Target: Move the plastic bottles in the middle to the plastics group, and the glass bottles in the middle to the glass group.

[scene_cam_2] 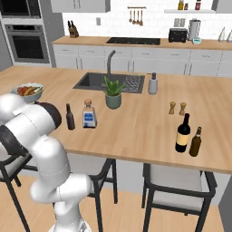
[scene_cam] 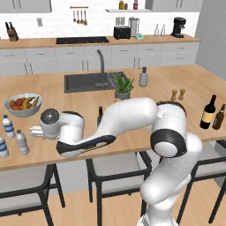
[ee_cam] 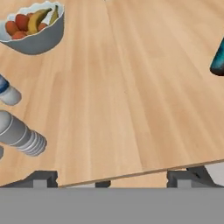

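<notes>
The greyish plastic bottle [scene_cam: 22, 142] with a white cap stands upright near the counter's left front edge, close to two blue-labelled water bottles [scene_cam: 8, 126] [scene_cam: 2, 146]. My gripper [scene_cam: 34, 131] hangs just right of them, open and holding nothing. In the hand view the gripper [ee_cam: 113, 178] is spread wide, with the greyish bottle [ee_cam: 19, 133] off to the left, outside the fingers, and a blue-labelled bottle [ee_cam: 6, 92] beyond it. The small dark glass bottle [scene_cam_2: 70, 117] stands mid-counter. The wine bottle [scene_cam_2: 183, 133] and brown bottle [scene_cam_2: 195, 142] stand at the right.
A fruit bowl [scene_cam: 23, 105] sits behind the water bottles. A blue-labelled flask [scene_cam_2: 89, 114] stands beside the dark bottle, with a potted plant [scene_cam_2: 113, 94], sink [scene_cam_2: 93, 80], soap dispenser [scene_cam_2: 153, 84] and two shakers [scene_cam_2: 177, 108] behind. Stools stand under the front edge.
</notes>
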Tool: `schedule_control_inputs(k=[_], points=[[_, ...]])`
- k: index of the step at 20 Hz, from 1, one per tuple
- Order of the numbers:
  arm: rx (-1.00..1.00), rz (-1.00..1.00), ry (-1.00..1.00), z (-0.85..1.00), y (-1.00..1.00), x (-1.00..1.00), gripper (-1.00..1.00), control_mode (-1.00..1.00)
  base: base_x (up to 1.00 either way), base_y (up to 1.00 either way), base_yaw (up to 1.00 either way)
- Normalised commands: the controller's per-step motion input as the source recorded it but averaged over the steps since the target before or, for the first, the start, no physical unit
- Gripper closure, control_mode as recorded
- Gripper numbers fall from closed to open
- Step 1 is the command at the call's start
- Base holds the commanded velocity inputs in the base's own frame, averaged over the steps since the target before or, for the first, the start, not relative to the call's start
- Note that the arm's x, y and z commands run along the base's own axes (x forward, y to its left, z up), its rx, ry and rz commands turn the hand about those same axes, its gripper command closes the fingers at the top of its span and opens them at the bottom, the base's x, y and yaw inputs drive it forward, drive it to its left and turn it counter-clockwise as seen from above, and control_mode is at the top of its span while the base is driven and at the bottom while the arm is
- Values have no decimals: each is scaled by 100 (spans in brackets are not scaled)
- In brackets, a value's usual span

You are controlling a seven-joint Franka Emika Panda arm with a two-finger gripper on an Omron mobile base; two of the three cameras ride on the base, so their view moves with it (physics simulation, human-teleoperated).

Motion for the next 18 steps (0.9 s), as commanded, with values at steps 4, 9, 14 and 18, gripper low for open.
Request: schedule_control_inputs(k=[4, 9, 14, 18], points=[[0, -19, 12, 44, -66, -1, -100, -100, 0, 0, 0], [-5, -20, 8, 42, -61, 0, -100, -100, 0, 0, 0], [-16, 0, -2, 31, -57, -10, -100, -100, 0, 0, 0], [-20, 9, 0, 27, -45, -13, -100, -100, 0, 0, 0]])
